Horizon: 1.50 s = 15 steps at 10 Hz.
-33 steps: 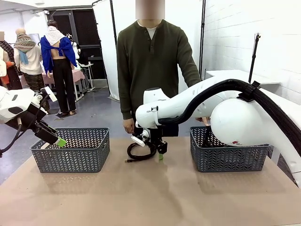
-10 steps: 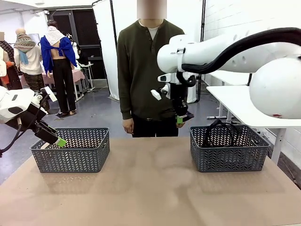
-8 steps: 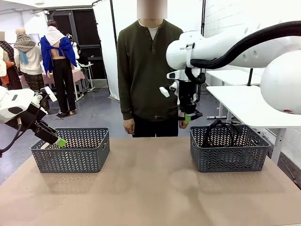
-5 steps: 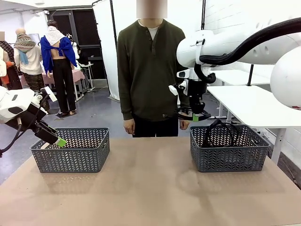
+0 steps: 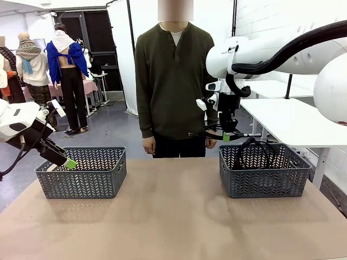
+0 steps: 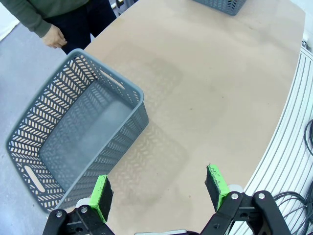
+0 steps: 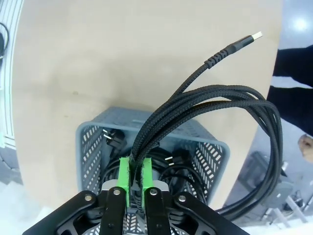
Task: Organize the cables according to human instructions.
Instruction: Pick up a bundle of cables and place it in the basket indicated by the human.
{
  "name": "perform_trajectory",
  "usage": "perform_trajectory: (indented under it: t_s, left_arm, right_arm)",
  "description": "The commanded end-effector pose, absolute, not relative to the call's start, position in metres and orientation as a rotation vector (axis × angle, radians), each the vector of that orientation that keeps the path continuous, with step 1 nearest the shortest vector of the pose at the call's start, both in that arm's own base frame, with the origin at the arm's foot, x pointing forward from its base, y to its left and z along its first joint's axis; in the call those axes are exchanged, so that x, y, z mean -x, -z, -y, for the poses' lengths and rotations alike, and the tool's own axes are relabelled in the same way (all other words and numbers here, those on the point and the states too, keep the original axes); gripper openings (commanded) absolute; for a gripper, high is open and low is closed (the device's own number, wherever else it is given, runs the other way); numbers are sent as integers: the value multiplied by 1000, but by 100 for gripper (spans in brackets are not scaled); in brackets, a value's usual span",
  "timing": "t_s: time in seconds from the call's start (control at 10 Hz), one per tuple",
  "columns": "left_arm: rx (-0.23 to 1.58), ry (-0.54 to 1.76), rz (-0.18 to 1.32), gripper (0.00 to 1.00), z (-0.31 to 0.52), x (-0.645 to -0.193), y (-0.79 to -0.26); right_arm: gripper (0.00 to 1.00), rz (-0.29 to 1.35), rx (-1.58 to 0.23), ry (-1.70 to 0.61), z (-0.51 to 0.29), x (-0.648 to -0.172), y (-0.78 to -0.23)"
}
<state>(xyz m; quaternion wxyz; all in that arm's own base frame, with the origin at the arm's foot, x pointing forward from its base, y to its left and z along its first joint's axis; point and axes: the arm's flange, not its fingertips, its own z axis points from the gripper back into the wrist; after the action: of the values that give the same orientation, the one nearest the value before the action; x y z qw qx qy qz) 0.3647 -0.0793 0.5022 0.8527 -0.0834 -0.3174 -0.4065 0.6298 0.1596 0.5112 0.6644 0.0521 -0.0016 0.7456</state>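
Observation:
My right gripper hangs high above the near-left rim of the right grey basket, shut on a coiled black braided cable that shows edge-on. In the right wrist view the gripper pinches the coil's bundled strands, and the loop fans out with a USB plug at its free end. Below it the basket holds other black cables, also visible from the front. My left gripper stands open beside the left basket; its spread fingers hold nothing.
The person stands at the far edge between the baskets, arms down, hands at table height. The left basket is empty inside. Bare brown tabletop lies between and in front of the baskets.
My right arm has closed on the coiled cable and lifted it up and to the right, from the tabletop in front of the person to above the right basket's left rim. The left arm has stayed put.

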Motion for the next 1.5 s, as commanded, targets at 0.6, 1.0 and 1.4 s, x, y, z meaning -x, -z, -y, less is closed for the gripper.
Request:
perform_trajectory:
  t_s: [0.6,1.0,1.4]
  left_arm:
    - [189,855,674,100,78,-366,-501]
    - [189,855,674,100,78,-366,-501]
    - [189,855,674,100,78,-366,-501]
  right_arm:
    - [0,28,-89,-1677,-98,-605,-506]
    - [0,21,-103,-1625,-42,-595,-487]
    - [0,14,-104,-1615,-11,-596,-466]
